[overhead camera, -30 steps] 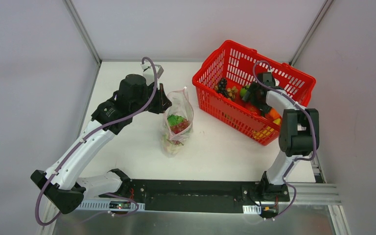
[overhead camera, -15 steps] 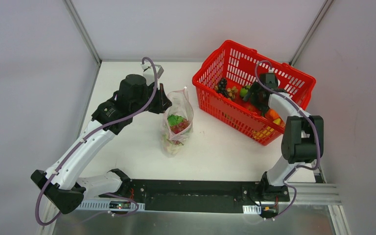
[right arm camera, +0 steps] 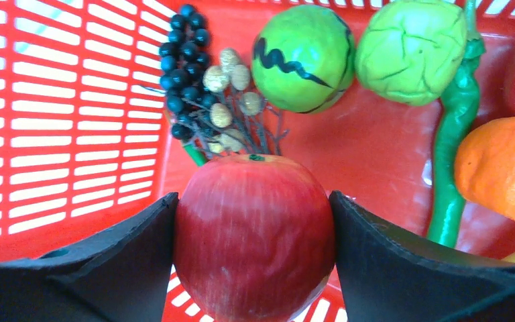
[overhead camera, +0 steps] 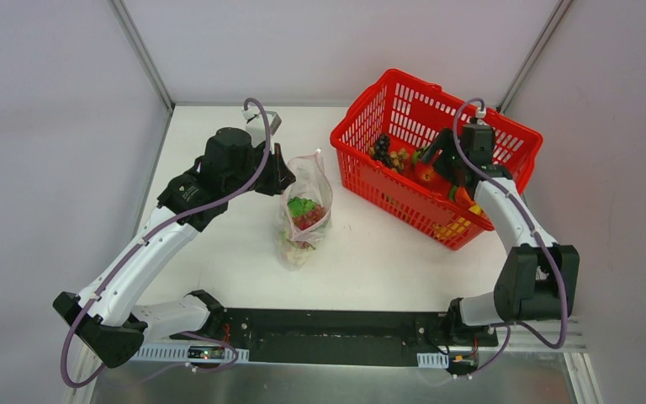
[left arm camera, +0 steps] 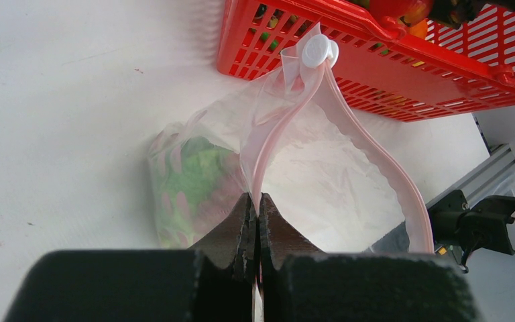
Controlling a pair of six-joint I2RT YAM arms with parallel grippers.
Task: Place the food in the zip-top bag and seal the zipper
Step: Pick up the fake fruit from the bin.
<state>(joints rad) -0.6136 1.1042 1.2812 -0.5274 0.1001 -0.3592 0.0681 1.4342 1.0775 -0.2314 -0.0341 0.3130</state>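
Surface: white table (overhead camera: 370,261) with pale panels round it and the arm bases along its near edge.
Landmark: red basket (overhead camera: 387,101) on the table's far right part.
Bag: the zip-top bag (overhead camera: 307,215) stands left of the red basket, near it but apart, with its mouth up.
Bag contents: green lettuce (overhead camera: 300,205) and a red piece (overhead camera: 309,219) show through the plastic.
Mouth: the zipper (left arm camera: 375,161) gapes in a pink loop, and its white slider (left arm camera: 318,50) sits at the end nearest the basket wall.
Left arm: the left gripper (left arm camera: 255,221) is left of the basket at the bag's mouth, its jaws pressed together on the pink strip.
Right arm: the right gripper (right arm camera: 251,228) is inside the basket, its jaws clamped on a red apple (right arm camera: 253,221) with a finger against each side.
Basket contents beyond the apple: dark grapes (right arm camera: 184,60), a green round fruit (right arm camera: 302,57), a pale green leafy ball (right arm camera: 412,50), a green pepper (right arm camera: 452,134) and an orange fruit (right arm camera: 503,168).
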